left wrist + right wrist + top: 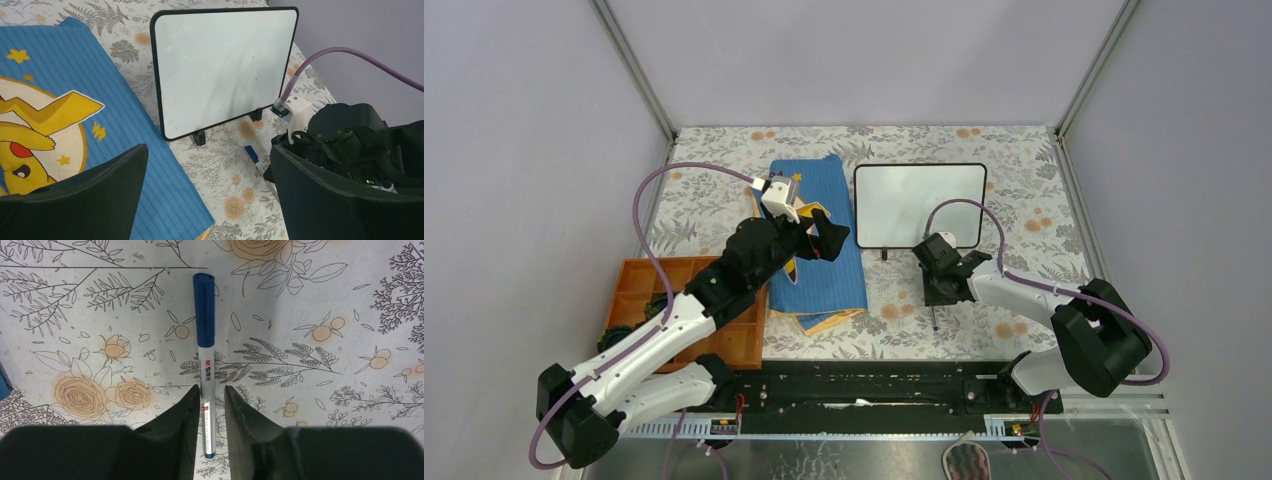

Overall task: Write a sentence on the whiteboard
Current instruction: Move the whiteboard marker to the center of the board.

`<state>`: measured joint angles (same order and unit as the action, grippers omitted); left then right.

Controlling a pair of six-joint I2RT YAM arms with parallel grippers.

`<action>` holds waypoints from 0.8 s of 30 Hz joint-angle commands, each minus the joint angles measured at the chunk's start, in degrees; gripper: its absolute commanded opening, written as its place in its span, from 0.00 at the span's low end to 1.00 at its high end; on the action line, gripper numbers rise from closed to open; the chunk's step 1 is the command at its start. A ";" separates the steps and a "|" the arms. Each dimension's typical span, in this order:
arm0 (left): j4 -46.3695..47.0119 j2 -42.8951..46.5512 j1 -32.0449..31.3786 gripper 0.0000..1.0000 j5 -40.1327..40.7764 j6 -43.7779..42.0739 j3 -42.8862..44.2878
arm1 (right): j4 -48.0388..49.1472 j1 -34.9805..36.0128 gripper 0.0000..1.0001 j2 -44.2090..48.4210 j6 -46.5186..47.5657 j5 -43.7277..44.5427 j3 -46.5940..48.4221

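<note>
The whiteboard [921, 205] [220, 70] stands upright on little black feet at the back of the table, black-framed. Its white face is blank; no sentence shows on it. A blue-capped marker [205, 330] [935, 318] [251, 153] lies on the flowered tablecloth in front of the board. My right gripper [210, 388] [937, 298] points down over the marker's barrel, its jaws slightly apart, with a gap between the barrel and the right finger. My left gripper [209, 150] [824, 240] hovers wide open over the edge of the blue cloth, holding nothing.
A blue cartoon-print cloth [829, 270] [60, 100] lies left of the board. An orange compartment tray [639, 285] sits at the near left under my left arm. Grey walls close in the table on three sides.
</note>
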<state>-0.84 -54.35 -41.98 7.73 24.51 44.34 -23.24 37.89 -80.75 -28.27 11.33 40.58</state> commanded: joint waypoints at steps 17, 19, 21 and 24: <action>0.93 0.33 -0.20 0.99 0.80 -1.83 1.81 | -2.01 0.52 0.70 9.80 1.89 -0.43 4.92; 0.93 0.38 -0.17 0.99 0.88 -1.89 1.85 | -1.25 0.77 0.69 12.77 3.05 -1.36 5.05; 0.93 0.42 -0.16 0.99 0.95 -1.97 1.73 | -0.47 1.85 0.67 15.31 4.24 -0.69 5.08; 0.93 0.30 -0.12 0.99 1.14 -2.01 1.80 | 1.54 5.30 0.63 18.97 4.87 5.82 4.50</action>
<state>-0.84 -54.63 -41.98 7.75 24.03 44.34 -24.36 39.35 -66.39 -25.69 11.49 43.35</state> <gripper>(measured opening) 0.987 0.651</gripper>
